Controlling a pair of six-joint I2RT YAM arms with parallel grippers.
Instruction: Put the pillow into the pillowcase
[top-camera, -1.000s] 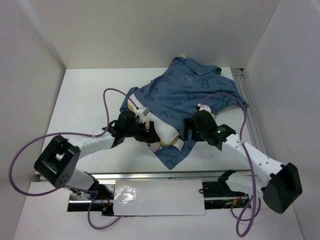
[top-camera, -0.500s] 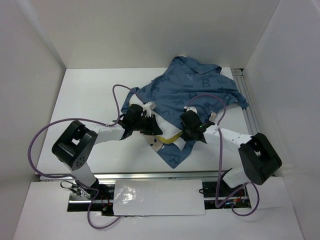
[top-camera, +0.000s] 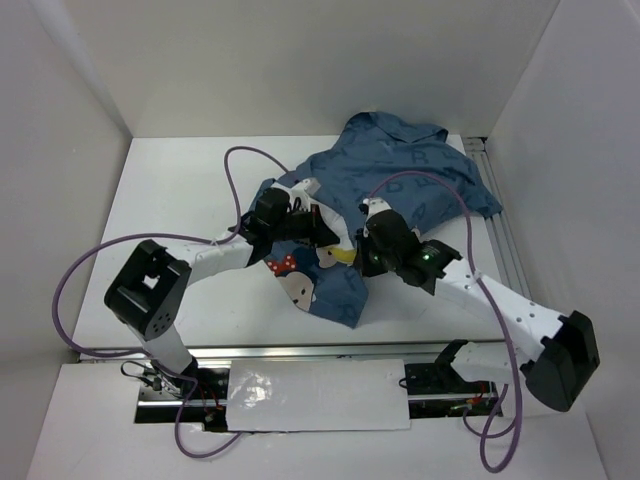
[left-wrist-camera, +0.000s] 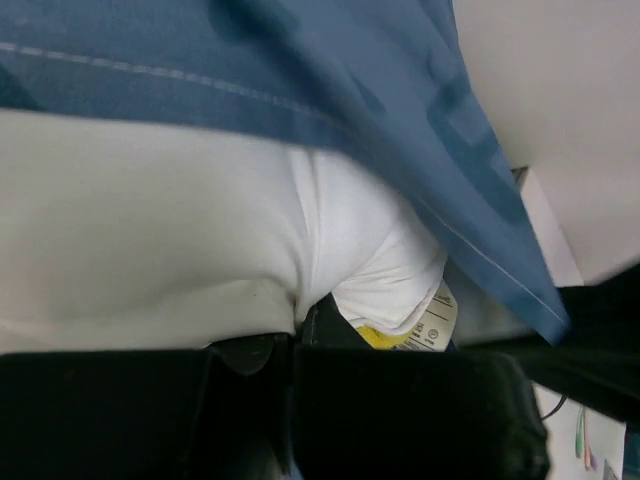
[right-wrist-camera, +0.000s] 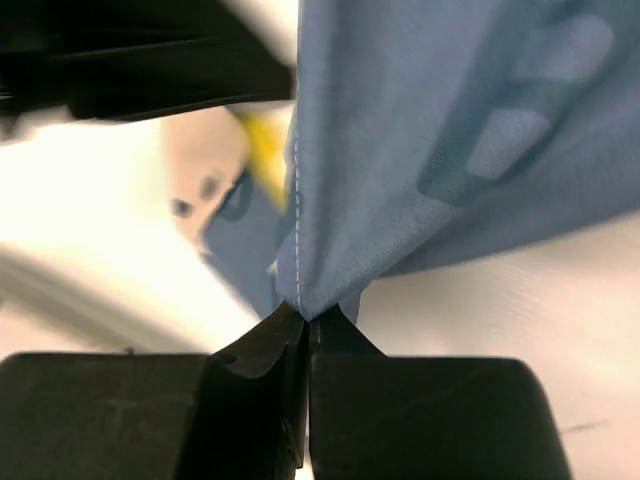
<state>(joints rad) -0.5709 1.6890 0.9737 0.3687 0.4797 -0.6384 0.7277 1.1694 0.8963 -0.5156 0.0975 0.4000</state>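
The denim-blue pillowcase (top-camera: 400, 170) lies bunched across the middle of the table, a mouse face with a red dotted bow showing on its near flap. Almost all of the pillow is under it in the top view; only a yellow sliver (top-camera: 343, 256) and a white fold at my left gripper show. My left gripper (top-camera: 318, 222) is shut on a fold of the white pillow (left-wrist-camera: 150, 230), its jaws (left-wrist-camera: 298, 318) pinched beside a care label, with the pillowcase (left-wrist-camera: 380, 90) draped above. My right gripper (top-camera: 362, 240) is shut on the pillowcase's stitched hem (right-wrist-camera: 300, 270), the jaws (right-wrist-camera: 307, 318) meeting at the cloth.
White walls enclose the white table (top-camera: 170, 200) on three sides. A metal rail (top-camera: 492, 200) runs along the right edge. Purple cables (top-camera: 235, 165) loop over both arms. A white plate (top-camera: 320, 395) covers the mounting bar at the near edge.
Both grippers closed from wide open and moved away from the near edge. The pillowcase's near flap was drawn over the white pillow, and the mouse print now faces up.
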